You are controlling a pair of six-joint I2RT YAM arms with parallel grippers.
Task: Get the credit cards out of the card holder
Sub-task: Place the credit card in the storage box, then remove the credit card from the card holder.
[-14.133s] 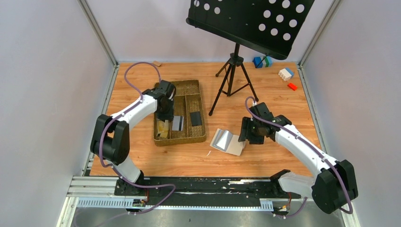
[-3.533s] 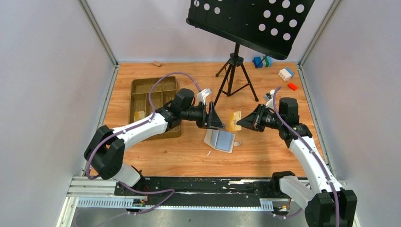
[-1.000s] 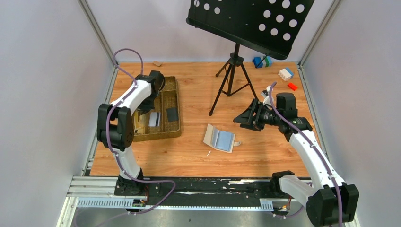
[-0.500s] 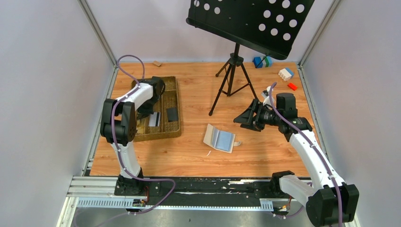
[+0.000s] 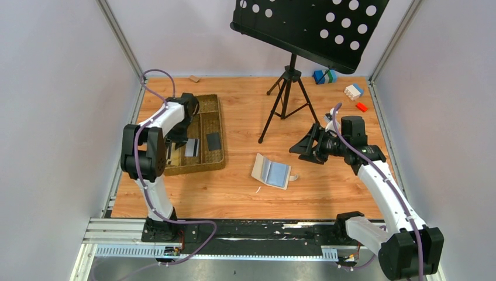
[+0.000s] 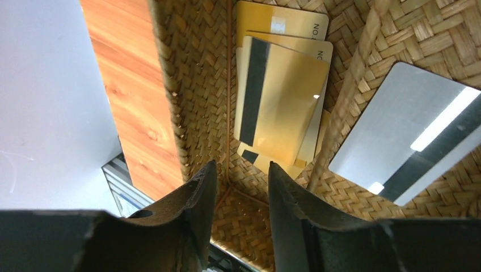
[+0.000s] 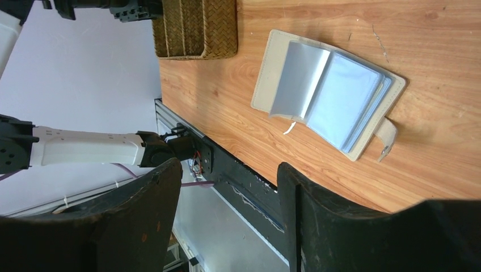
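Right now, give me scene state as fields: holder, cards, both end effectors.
card holder: lying open on table, blue sleeves showing, no card visible inside
gold cards: overlapping in woven tray, compartment by its outer wall
silver card: neighbouring compartment
black card: tray compartment past the silver one
left end effector: open, empty, over gold cards
right end effector: open, empty, raised, holder in view

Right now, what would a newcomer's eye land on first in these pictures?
The big black perforated music stand looms over the far side of the table. Mid-table, the cream card holder lies open, no cards showing, while gold cards and a silver card sit in the woven tray at left.
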